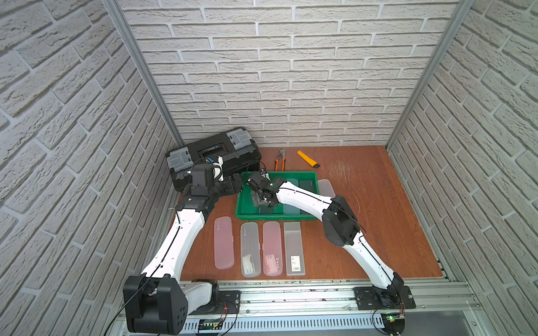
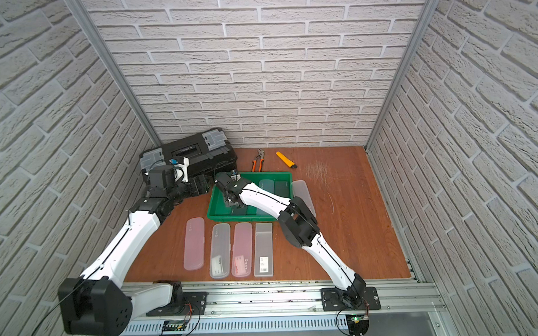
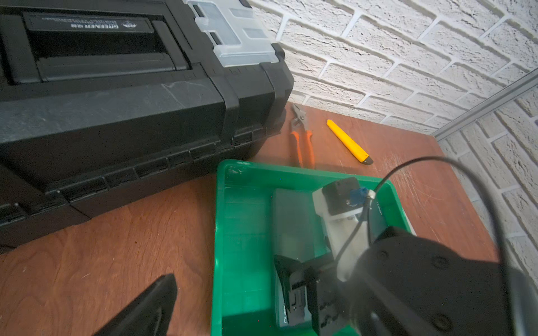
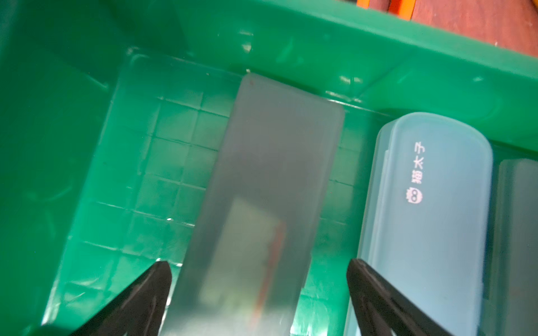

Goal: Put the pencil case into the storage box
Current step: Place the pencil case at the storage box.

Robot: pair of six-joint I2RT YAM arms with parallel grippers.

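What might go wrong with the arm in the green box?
The right gripper's open fingers straddle the grey pencil case; one is near the blue pencil case and may nudge it when lifting. The right arm's elbow hangs over a pale case beside the storage box and might knock it.

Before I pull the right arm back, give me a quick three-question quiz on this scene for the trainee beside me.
1. True or false: the right hand is shut on the grey pencil case in the storage box.
2. What lies on the table behind the storage box? A) pliers and a yellow knife B) scissors and tape C) a mug
3. How many make up the row of pencil cases in front of the box?
Key: 1 false, its jaws stand open, one on each side of the case. 2 A. 3 four.
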